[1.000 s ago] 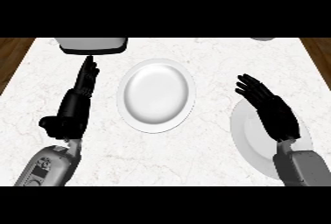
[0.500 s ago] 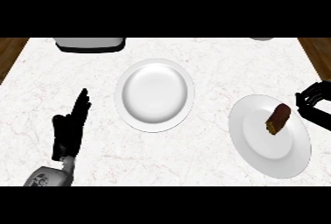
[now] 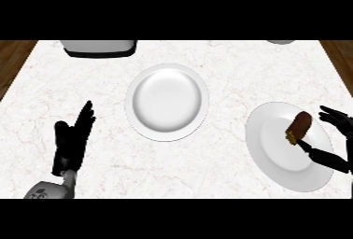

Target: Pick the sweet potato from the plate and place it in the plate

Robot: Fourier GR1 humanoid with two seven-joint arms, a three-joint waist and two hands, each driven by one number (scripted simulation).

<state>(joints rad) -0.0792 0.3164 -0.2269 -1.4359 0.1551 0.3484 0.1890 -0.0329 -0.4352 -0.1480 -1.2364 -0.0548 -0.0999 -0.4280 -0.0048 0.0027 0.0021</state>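
**A:** What carries everything here?

**B:** A pale marbled surface (image 3: 228,65), seen from steeply above, with dark wood showing past its left and right edges. At the far edge, left of centre, sits a grey appliance (image 3: 98,47), partly cut off, and a small grey object (image 3: 280,41) peeks in near the far right corner.

**A:** And the plates?

**B:** Two white ones. The empty plate (image 3: 167,101) lies around the middle of the surface; it is probably the destination, since nothing rests on it. The second plate (image 3: 276,154) sits close to the right edge, toward the near side, and holds the task's object.

**A:** Where exactly is the sweet potato?

**B:** The sweet potato (image 3: 299,127), reddish brown, lies on the upper right part of that right-edge plate, near its rim.

**A:** What are the hands doing?

**B:** The left hand (image 3: 71,142) shows near the left edge of the surface, fingers straight and pressed together, pointing away from the robot. It is resting, well apart from both plates. The right hand (image 3: 329,140) comes in at the right edge, fingers spread and curved on either side of the sweet potato, the thumb just below it. It seems placed to close round the vegetable, though whether it already touches cannot be told. Judging by this, the pick is not yet made.
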